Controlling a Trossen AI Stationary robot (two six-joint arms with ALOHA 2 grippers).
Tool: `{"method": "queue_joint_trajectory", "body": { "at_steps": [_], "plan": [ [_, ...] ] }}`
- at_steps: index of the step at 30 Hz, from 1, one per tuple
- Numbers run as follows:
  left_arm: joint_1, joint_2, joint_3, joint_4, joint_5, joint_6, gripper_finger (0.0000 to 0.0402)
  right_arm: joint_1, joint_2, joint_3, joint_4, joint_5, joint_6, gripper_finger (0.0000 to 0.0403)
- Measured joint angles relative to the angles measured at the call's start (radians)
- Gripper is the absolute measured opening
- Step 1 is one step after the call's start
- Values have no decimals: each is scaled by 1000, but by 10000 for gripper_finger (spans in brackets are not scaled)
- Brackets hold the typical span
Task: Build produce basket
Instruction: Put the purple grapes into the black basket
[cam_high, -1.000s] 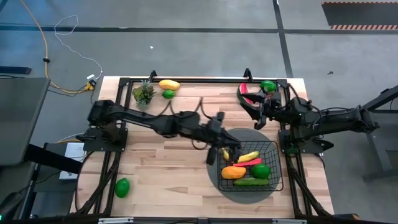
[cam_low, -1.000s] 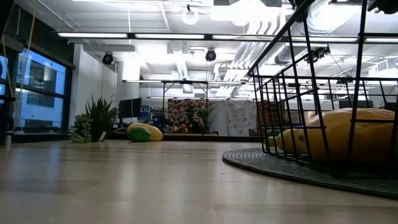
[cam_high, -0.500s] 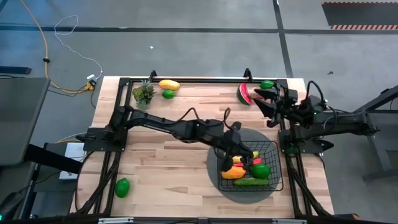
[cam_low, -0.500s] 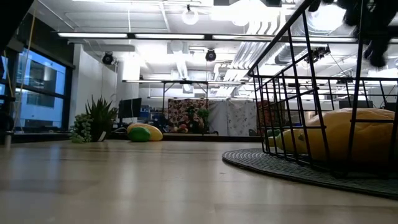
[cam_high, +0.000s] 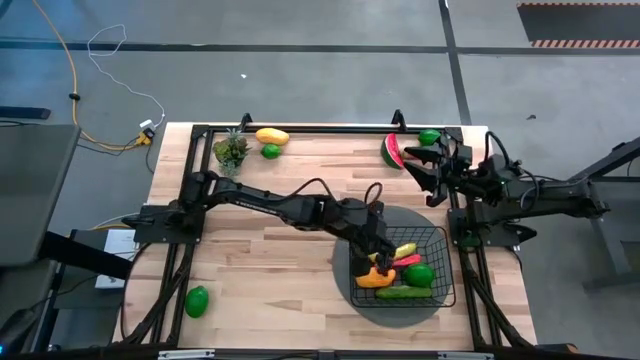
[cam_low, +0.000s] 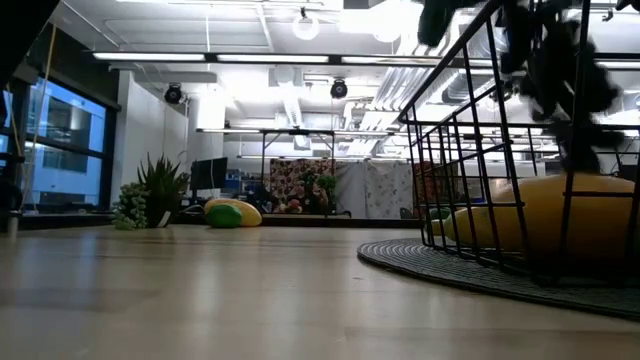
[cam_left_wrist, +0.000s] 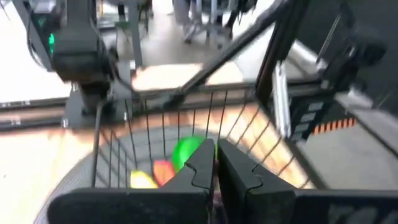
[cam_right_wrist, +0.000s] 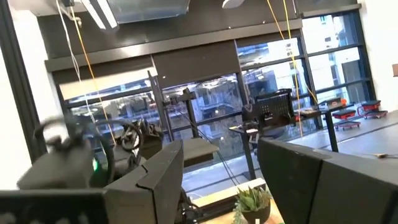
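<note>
your left gripper, fingers pressed together on nothing, hangs over the basket at the table's 4 o'clock, above the produce. your right gripper waits at 2 o'clock, fingers apart.

Left hand closed, arm outstretched; right hand parted, raised.

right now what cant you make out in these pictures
- Whether the left gripper holds anything: in the high view its own body covers the spot over the basket; in the left wrist view its jaws meet and hide what is behind them.
- Produce under that gripper: hidden by the arm, high view.
- Basket contents in the low view: cut off by the right edge, blurred arm in front.
- Right gripper jaw gap: too small, high view.
</note>
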Motion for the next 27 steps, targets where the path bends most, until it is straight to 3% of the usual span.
{"method": "queue_joint_trajectory", "body": {
  "at_steps": [6,10,18,27],
  "plan": [
    [-10,51,-2,-21,-6,-12,0,0,0,0,-6,0,3,188],
    [-16,62,-2,-7,-64,-20,0,0,0,0,-6,-2,2,188],
    [-6,61,-2,216,-68,-2,0,0,0,0,-6,-2,1,188],
    [1,86,-3,335,-42,0,0,0,0,0,-8,-1,0,188]
  ]
}}
